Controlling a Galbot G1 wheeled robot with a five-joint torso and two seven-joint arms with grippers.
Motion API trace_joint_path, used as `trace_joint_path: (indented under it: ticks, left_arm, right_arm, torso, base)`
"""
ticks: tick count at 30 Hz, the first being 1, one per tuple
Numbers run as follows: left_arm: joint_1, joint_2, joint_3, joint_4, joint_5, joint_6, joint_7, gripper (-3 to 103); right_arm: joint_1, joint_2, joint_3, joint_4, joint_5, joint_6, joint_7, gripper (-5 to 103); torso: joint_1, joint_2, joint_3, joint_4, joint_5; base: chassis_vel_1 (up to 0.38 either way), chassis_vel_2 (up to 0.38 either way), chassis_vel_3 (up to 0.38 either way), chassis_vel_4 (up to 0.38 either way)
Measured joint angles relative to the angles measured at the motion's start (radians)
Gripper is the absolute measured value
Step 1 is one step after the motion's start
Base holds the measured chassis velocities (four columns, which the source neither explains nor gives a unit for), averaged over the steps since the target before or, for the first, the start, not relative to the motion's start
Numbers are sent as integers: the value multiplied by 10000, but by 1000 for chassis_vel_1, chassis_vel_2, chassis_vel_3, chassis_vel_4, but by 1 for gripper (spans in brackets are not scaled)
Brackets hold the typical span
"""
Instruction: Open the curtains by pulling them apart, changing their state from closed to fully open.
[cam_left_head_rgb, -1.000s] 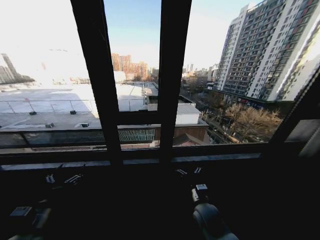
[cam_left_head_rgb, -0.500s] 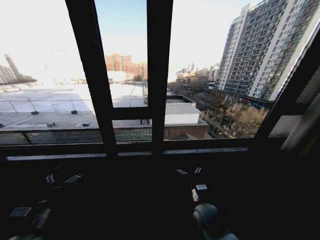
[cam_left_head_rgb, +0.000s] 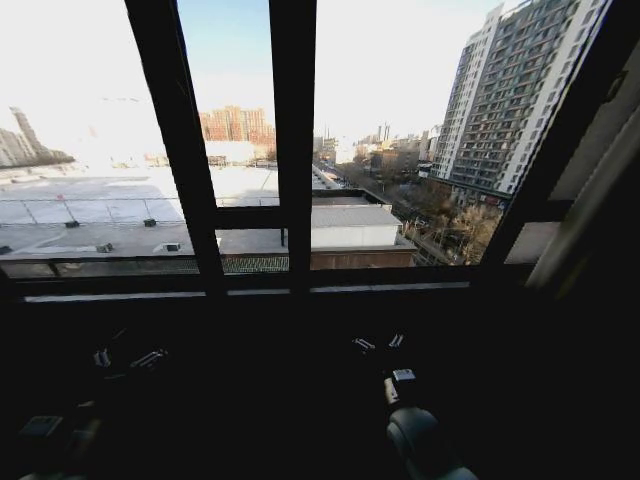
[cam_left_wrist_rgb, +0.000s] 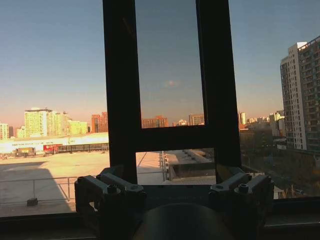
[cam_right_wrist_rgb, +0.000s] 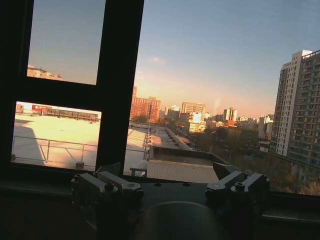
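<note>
Here the curtains (cam_left_head_rgb: 590, 215) show as a pale strip of fabric at the far right edge of the window, beside the slanted black frame bar (cam_left_head_rgb: 560, 140). Both arms sit low in the dark below the sill. The left tool (cam_left_head_rgb: 127, 357) and the right tool (cam_left_head_rgb: 377, 343) each have their fingers spread, holding nothing, pointed at the glass and the black window frame (cam_left_head_rgb: 290, 150)

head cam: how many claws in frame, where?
2. The left claw sits low on the left and the right claw low near centre. Both are open, below the window sill.
</note>
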Motion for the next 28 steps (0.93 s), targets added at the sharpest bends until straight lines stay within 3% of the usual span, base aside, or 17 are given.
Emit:
trace_joint_path:
  ticks: [8,18,28]
  left_arm:
    - [-2,15,5,62,-21,0,-1,100]
    - [-2,-41,64,73,-134,41,-34,100]
    - [72,-96,143,-23,-446,204,-70,100]
  right_arm:
    - [18,52,-22,-81,-55,36,-12,100]
    - [76,94,108,-222,22,6,47,100]
    - [528,-222,1004,-400,1875,-616,48,100]
  torso:
    - [-8,5,-4,-2,9]
    - [9,-4,3,-2,6]
    - [-2,1,-1,-2,6]
  base:
    - [85,-241,-94,257]
    - [-12,15,10,-24]
    - [0,0,0,0]
